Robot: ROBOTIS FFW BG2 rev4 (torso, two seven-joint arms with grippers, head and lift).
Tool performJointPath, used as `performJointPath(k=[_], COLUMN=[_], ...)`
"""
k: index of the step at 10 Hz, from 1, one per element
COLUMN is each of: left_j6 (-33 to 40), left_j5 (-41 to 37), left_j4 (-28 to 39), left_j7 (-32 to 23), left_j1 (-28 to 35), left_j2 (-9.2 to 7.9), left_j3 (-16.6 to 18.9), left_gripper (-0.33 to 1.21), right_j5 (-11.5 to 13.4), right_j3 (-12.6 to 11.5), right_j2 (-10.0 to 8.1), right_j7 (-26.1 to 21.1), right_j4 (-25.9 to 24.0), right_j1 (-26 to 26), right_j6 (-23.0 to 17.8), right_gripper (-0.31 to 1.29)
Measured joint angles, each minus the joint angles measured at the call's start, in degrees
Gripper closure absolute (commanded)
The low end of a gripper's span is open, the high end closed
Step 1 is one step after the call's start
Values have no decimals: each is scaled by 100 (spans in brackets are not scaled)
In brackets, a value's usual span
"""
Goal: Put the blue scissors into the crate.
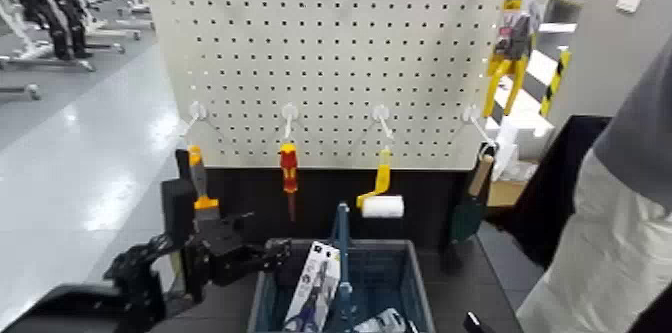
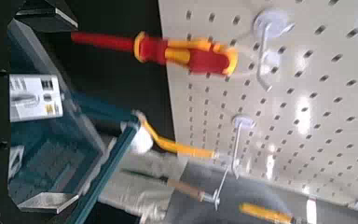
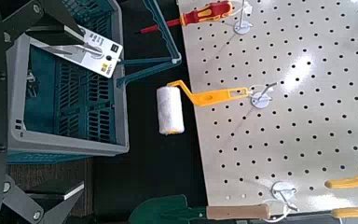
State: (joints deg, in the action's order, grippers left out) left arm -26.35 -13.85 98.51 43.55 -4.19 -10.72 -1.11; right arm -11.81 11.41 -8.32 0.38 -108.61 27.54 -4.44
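The blue scissors (image 1: 312,289) on their tall white card lean inside the blue-grey crate (image 1: 405,282), left of its upright handle bar (image 1: 342,242). My left gripper (image 1: 262,254) is open and empty, just outside the crate's left rim. In the left wrist view the card (image 2: 33,93) lies in the crate (image 2: 70,159) in front of the left gripper (image 2: 56,107). The right wrist view shows the right gripper (image 3: 51,103) open and empty, off to the crate's (image 3: 65,93) side, with the card (image 3: 93,51) resting inside.
A white pegboard (image 1: 340,47) stands behind the crate, holding an orange-handled tool (image 1: 197,185), a red-and-yellow screwdriver (image 1: 289,169), a paint roller (image 1: 381,200) and a green trowel (image 1: 470,207). A person in a grey top and beige trousers stands close on the right.
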Motion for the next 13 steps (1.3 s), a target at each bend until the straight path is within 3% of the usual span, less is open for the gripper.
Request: performJointPath(k=[3, 6, 8, 10, 13], left_j6=[993, 1931, 2571, 3130, 3737], left_j5=[163, 714, 915, 1209, 1373], left_j4=[888, 946, 859, 848, 807], left_j7=[-1654, -2082, -2240, -2385, -2962], left_j1=[1277, 2277, 2810, 3085, 3342], left_j2=[62, 574, 1005, 1060, 1064], left_j3=[208, 388, 553, 762, 606], left_gripper=[3, 9, 10, 11, 15], right_j5=[95, 95, 191, 360, 539], right_j3=[25, -15, -20, -9, 2], right_j2=[6, 12, 15, 14, -25], right_j7=[-199, -261, -383, -561, -688], right_j4=[-128, -101, -84, -81, -164], right_j1=[68, 145, 198, 262, 357], right_j6=[148, 21, -133, -294, -377], right_gripper=[18, 18, 18, 18, 18])
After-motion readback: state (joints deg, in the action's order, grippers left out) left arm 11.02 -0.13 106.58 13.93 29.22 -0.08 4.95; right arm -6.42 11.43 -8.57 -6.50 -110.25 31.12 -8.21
